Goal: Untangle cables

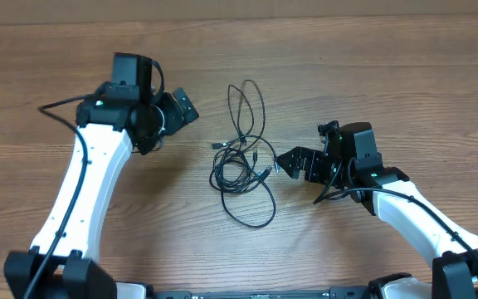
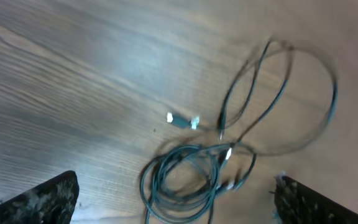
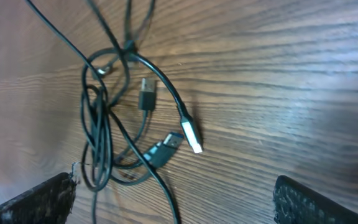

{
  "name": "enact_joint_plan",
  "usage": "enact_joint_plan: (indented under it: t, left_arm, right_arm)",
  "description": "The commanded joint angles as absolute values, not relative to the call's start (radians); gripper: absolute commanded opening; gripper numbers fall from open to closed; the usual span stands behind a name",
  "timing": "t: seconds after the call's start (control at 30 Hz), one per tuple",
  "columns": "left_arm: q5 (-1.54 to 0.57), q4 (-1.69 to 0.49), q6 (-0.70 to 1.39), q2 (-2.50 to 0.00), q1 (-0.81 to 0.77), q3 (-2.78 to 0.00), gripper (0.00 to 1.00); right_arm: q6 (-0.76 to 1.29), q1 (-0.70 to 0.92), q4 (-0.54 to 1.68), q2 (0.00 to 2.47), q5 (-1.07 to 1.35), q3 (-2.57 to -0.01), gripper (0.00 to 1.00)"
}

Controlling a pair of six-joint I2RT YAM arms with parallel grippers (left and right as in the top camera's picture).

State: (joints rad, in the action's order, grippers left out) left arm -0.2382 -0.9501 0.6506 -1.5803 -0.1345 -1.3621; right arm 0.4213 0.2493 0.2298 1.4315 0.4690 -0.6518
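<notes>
The cables (image 1: 245, 154) lie as a loose black tangle in the middle of the table, with one long loop (image 1: 262, 108) reaching away and another (image 1: 260, 223) trailing toward the front. My left gripper (image 1: 181, 108) hovers up and to the left of the tangle. It is open and holds nothing. In the left wrist view the coil (image 2: 197, 148) and a silver-tipped plug (image 2: 182, 120) lie on the wood ahead of the wide-spread fingers (image 2: 42, 199). My right gripper (image 1: 293, 162) stands open just right of the tangle. The right wrist view shows the knotted strands (image 3: 98, 137) and a silver plug (image 3: 191, 134) in front of its fingers (image 3: 325, 202).
The wooden table (image 1: 405, 66) carries only the cables. Thick black cords run along both white arms (image 1: 90, 183).
</notes>
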Motion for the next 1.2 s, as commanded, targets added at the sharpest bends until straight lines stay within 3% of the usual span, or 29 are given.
enact_joint_plan:
  t: [0.0,0.27,0.3,0.4,0.43,0.57,0.73,0.97,1.17]
  left_arm:
    - [-0.446,-0.964,0.430,-1.640,-0.162,-1.368,0.95]
    - [-0.430,-0.987,0.396,-1.782,-0.212,-1.368,0.75]
    - [-0.422,-0.984,0.395,-1.800,-0.213,-1.368,0.70]
    - [-0.363,-0.969,0.327,-1.854,-0.224,-1.368,0.44]
    - [-0.353,-0.965,0.289,-1.869,-0.227,-1.368,0.41]
    - [-0.289,-0.957,0.186,-1.926,-0.247,-1.368,0.40]
    - [-0.244,-0.921,0.172,-1.971,-0.281,-1.368,0.40]
    - [-0.102,-0.900,0.173,-1.988,-0.334,-1.368,0.31]
    - [-0.085,-0.878,0.173,-1.988,-0.365,-1.367,0.32]
  right_arm:
    - [0.415,0.252,0.263,1.419,0.442,-0.670,1.00]
    - [0.410,0.253,0.550,1.419,0.462,-0.833,1.00]
    - [0.410,0.253,0.544,1.419,0.490,-0.841,0.99]
    - [0.410,0.253,0.494,1.419,0.584,-0.843,1.00]
    - [0.410,0.253,0.484,1.419,0.596,-0.843,1.00]
    - [0.410,0.262,0.481,1.420,0.597,-0.842,1.00]
    - [0.410,0.282,0.480,1.420,0.596,-0.842,1.00]
    - [0.410,0.302,0.480,1.420,0.584,-0.842,1.00]
    - [0.410,0.306,0.480,1.420,0.570,-0.842,1.00]
